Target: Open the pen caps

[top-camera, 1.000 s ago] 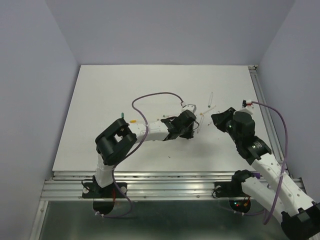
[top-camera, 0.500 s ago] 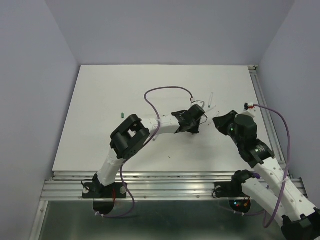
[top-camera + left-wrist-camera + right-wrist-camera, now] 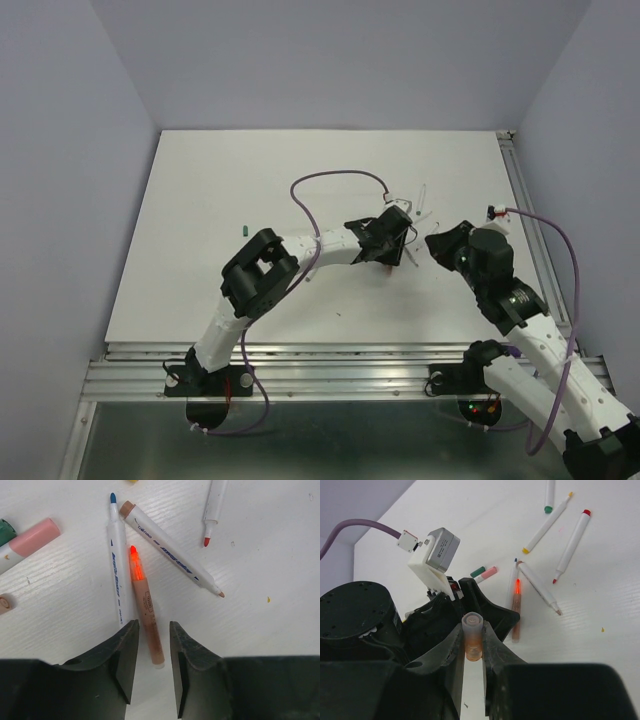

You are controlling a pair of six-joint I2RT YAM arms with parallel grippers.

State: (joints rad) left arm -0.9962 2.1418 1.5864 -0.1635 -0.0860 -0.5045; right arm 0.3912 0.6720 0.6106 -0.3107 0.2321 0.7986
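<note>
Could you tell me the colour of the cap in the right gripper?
Orange: the small translucent plastic cap shows best in the right wrist view.

White tabletop (image 3: 200, 200) carrying scattered pens. Left wrist view: uncapped orange pen (image 3: 145, 610) lying centre, blue-tipped pen (image 3: 116, 560) lying just beside on left, brown-tipped pen (image 3: 170, 555) slanting right of both, red-tipped pen (image 3: 214, 505) lying upper right, pink cap (image 3: 31, 538) sitting on barrel at left edge. Top view: green cap (image 3: 245, 229) lying alone, left of centre.

L gripper (image 3: 151, 626) jaws apart | orange pen (image 3: 142, 592) lying btwn, uncapped | blue pen (image 3: 118, 565) just beside
</note>
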